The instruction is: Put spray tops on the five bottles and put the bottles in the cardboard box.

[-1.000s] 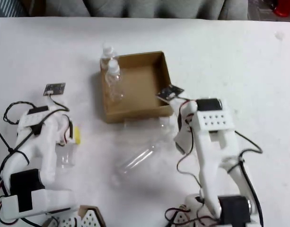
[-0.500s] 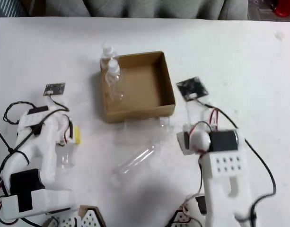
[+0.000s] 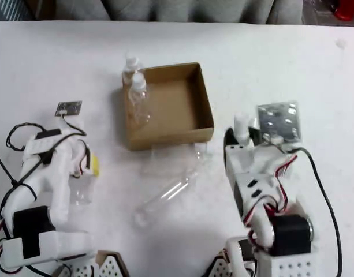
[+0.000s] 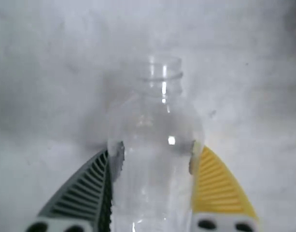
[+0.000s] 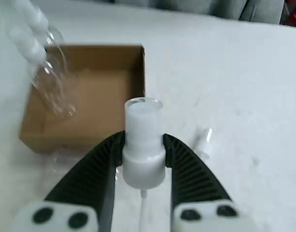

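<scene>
My left gripper (image 4: 155,154) is shut on a clear, open-necked bottle (image 4: 155,121), its grey and yellow fingers (image 4: 213,179) pressing the body; from above this bottle (image 3: 81,190) stands at the left by that gripper (image 3: 84,168). My right gripper (image 5: 143,145) is shut on a white spray top (image 5: 143,137), held upright right of the cardboard box (image 5: 99,96). From above the spray top (image 3: 241,123) pokes out of the right gripper (image 3: 241,131). Two capped bottles (image 3: 136,92) stand at the left wall of the box (image 3: 165,138).
An uncapped clear bottle (image 3: 165,196) lies on the table between the arms, and another clear piece (image 3: 195,150) rests just before the box's front wall. A small clear item (image 5: 204,142) lies on the table past the right gripper. The table's far right is bare.
The right arm has drawn back from the box's front corner and swung right, carrying the spray top. The left arm and its bottle have not moved.
</scene>
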